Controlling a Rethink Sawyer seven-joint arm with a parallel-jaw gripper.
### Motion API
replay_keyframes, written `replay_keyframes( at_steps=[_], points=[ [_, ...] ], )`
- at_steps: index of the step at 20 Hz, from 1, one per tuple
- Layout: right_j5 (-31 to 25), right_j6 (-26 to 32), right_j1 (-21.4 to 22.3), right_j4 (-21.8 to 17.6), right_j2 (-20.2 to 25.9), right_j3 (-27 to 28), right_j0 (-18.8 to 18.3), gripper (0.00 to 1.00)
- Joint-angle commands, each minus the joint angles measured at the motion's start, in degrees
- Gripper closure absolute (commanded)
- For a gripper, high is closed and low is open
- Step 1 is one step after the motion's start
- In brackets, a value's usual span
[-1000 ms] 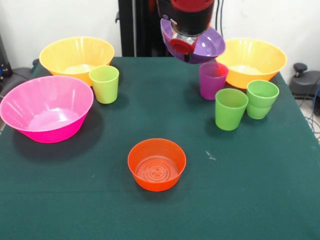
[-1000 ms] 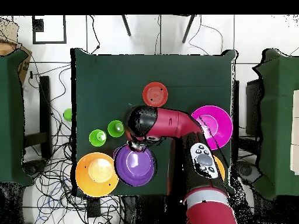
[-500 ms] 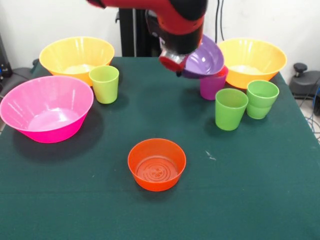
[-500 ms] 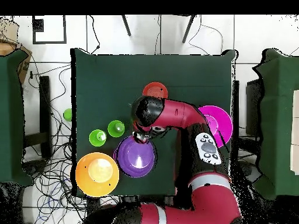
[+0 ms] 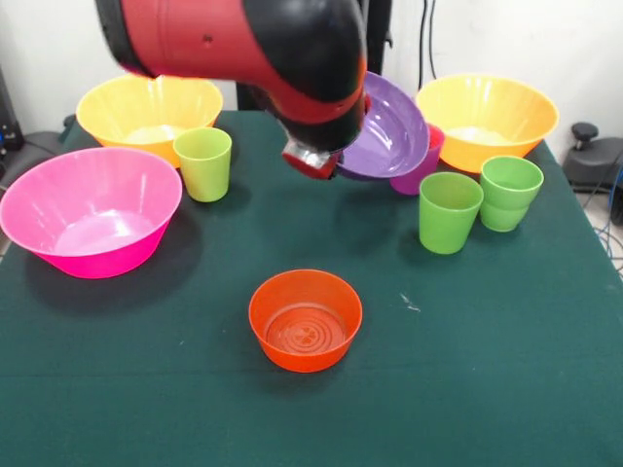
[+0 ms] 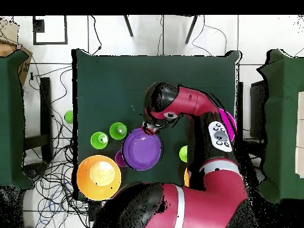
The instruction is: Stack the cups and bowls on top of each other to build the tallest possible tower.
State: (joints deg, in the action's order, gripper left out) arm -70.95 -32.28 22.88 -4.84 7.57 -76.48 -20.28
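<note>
My gripper (image 5: 324, 165) is shut on the rim of the medium purple bowl (image 5: 389, 131) and holds it tilted in the air above the table. In the overhead view the gripper (image 6: 149, 130) sits at the bowl's (image 6: 142, 149) edge. The small orange bowl (image 5: 305, 319) stands alone on the cloth, nearer the camera than the gripper; the arm hides it in the overhead view. The yellow-green cup (image 5: 203, 162) stands upright by the left orange-yellow bowl (image 5: 148, 109). The translucent purple cup (image 5: 417, 177) is partly hidden behind the purple bowl. Two green cups (image 5: 450, 210) (image 5: 509, 192) stand at the right.
A big pink bowl (image 5: 90, 209) stands at the left. A second orange-yellow bowl (image 5: 487, 115) stands at the back right. A small green thing (image 6: 69, 116) lies off the table's edge in the overhead view. The dark green cloth (image 5: 487, 370) covers the table.
The arm has swung out over the table with the purple bowl, from above the purple cup towards the middle and the orange bowl. The bowl is more tilted now.
</note>
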Motion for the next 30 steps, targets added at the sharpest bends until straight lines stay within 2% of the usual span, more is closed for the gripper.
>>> replay_keyframes(
  at_steps=[1, 5, 8, 13, 15, 19, 26, 30],
  points=[
    [-8.8, -3.53, -4.1, -0.2, 5.38, 9.52, -1.15, 1.0],
    [-6.5, -4.73, -1.84, -0.86, 4.54, 7.25, -0.82, 1.0],
    [-4.39, -6.88, 1.4, -3.31, 1.97, 6.8, 1.57, 1.0],
    [-8.12, -9.78, 2.7, -5.45, -0.99, 9.69, 4.62, 1.0],
    [-9.97, -10.24, 2.66, -5.54, -1.79, 10.6, 5.12, 1.0],
    [-9.34, -10.86, 3.71, -4.74, -2.65, 9.24, 5.08, 1.0],
    [-7.61, -12.38, 8.08, -3.63, -4.75, 5.55, 5.93, 1.0],
    [-8.31, -13.22, 6.14, -3.02, -4.29, 8.74, 6.08, 1.0]
  ],
)
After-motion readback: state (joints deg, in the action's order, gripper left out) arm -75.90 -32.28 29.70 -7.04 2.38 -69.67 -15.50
